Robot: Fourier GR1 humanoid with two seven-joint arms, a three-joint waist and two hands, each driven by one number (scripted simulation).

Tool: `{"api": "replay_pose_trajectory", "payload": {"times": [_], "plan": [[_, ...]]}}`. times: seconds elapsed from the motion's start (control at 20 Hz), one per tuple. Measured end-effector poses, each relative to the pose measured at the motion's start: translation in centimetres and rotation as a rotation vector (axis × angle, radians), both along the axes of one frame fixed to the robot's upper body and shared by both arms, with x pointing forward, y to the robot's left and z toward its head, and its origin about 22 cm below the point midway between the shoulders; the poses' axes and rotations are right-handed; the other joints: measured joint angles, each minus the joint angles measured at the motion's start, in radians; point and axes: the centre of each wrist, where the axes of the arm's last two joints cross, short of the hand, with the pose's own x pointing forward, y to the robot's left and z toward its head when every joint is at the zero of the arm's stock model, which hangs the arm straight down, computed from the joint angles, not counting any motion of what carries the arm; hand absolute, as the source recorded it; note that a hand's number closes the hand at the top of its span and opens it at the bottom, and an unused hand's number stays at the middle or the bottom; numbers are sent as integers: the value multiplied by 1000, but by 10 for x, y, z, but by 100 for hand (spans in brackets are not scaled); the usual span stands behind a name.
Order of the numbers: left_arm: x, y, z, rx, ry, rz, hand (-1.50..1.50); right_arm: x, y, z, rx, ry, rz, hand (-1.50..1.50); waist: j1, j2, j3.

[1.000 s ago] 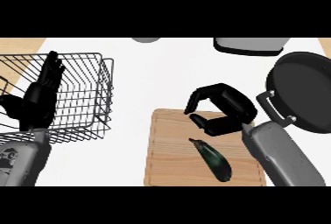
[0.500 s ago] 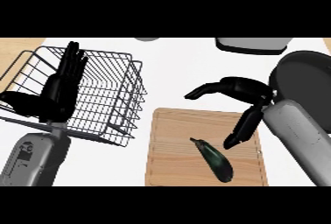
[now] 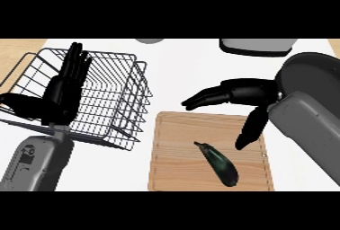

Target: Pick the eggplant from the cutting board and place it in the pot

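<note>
Currently the dark, elongated eggplant (image 3: 217, 164) lies flat on the light wooden rectangular cutting board (image 3: 174, 152), in the board's lower middle, untouched. Its long axis runs roughly 11 to 5 o'clock, with the thin stem end at 11.

The black right hand (image 3: 244, 92) hovers over the board's far edge and is clearly the nearer hand. Its fingers are close together and point toward 9 o'clock, the thumb hangs down toward 6, and it holds nothing. From the palm the eggplant sits at about 7 o'clock. From the thumb tip it is close, at about 8 o'clock, but apart.

Judgement: the hand has to come down and back toward 7 o'clock and close across the short axis. The span between fingers and thumb lies roughly lengthwise to the eggplant, so a sizeable wrist turn looks necessary.

The dark round pot (image 3: 313, 72) is at 1–2 o'clock from the eggplant, at the right edge and partly hidden behind the grey right forearm. The path from board to pot looks unobstructed.

The black left hand (image 3: 63, 96) rests open, fingers up, at 9 o'clock in front of the black wire basket (image 3: 143, 87), well apart from the board. A grey rounded object (image 3: 257, 45) sits at 12 o'clock, cut off by the view's edge, so what it is cannot be told.
</note>
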Motion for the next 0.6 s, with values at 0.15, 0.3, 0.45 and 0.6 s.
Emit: {"api": "replay_pose_trajectory", "payload": {"times": [0.15, 0.3, 0.45, 0.6], "plan": [[-1, 1, 0, 4, 1, 3, 0, 0, 4, -2, -62, -69, 49, -150, -5, -3, -1], [-2, 5, -2, 3, 11, 11, 0, -2, 13, -12, -122, -119, 108, -150, -15, -7, -2], [-4, 8, 0, 6, 13, 23, 0, -1, 17, -23, -176, -146, 150, -150, -28, -13, -3], [-6, 8, -2, 3, 17, 30, 0, 2, 21, -38, -232, -163, 173, -150, -33, -15, -4]]}}
